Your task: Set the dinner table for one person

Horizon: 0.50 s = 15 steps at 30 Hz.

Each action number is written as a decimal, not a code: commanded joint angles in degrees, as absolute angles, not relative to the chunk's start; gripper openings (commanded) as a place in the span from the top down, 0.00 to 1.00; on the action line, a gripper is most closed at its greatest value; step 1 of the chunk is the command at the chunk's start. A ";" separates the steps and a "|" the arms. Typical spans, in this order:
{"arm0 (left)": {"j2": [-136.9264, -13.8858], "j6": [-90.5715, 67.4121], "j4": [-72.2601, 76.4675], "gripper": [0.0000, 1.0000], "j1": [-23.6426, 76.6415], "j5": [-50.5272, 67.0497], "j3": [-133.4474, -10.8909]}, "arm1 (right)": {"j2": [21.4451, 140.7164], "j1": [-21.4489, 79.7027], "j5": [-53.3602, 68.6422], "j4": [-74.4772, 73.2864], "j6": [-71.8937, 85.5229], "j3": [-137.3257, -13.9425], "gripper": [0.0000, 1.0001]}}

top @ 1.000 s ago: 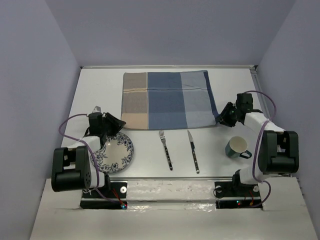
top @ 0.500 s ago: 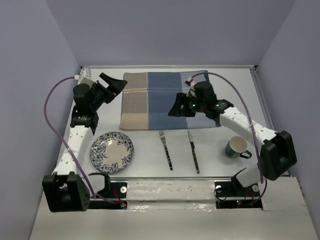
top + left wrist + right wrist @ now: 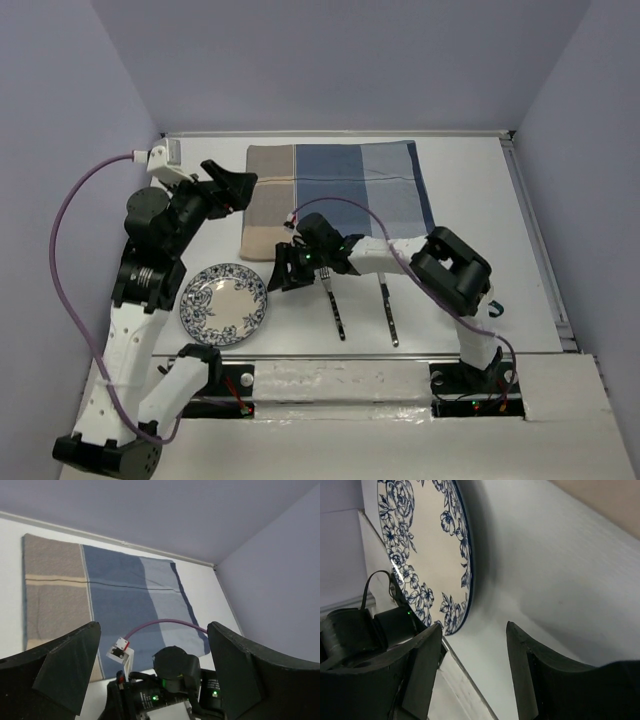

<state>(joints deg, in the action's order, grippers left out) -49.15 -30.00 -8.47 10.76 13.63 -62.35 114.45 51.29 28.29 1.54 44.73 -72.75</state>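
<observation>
The dinner table point(image 3: 470, 180) lies white and flat below both arms, with a blue-and-beige striped mat point(image 3: 340, 200) at its far middle. Near the front edge a blue-flowered plate point(image 3: 225, 305) sits to the left. A fork point(image 3: 333, 300) and a knife point(image 3: 387, 305) lie side by side to its right, both just short of the mat's near edge. The right gripper point(image 3: 286, 270) reaches across to the left, low over the table between the plate's right rim and the fork's tines. Its wrist view shows the fingers spread with nothing between them and the plate rim close ahead. The left gripper point(image 3: 232, 183) hangs raised above the mat's left, beige edge, its fingers spread wide and empty. Beside the right arm's elbow a small dark-green curve point(image 3: 493, 305) shows, possibly a mug handle, though the rest is hidden
</observation>
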 commanded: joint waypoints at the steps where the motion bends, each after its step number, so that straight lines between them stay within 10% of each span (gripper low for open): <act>1: -42.11 -26.01 -17.92 0.01 12.13 6.33 -58.45 | 120.31 53.79 30.94 11.34 51.49 -76.46 0.43; 6: -36.66 -26.37 -22.23 0.01 12.57 6.15 -56.34 | 127.17 55.45 30.32 11.95 54.31 -81.72 0.56; 11: -35.24 -25.75 -24.43 0.01 12.83 4.05 -58.17 | 129.03 55.99 31.20 13.97 56.16 -83.14 0.99; 15: -36.90 -23.83 -27.23 0.01 13.27 1.15 -63.88 | 122.12 55.99 32.26 14.33 56.60 -80.52 1.00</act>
<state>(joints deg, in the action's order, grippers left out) -35.55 -27.00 -25.10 12.69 4.25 -57.39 129.03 55.51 30.61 10.68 55.24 -81.17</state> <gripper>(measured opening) 0.989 0.039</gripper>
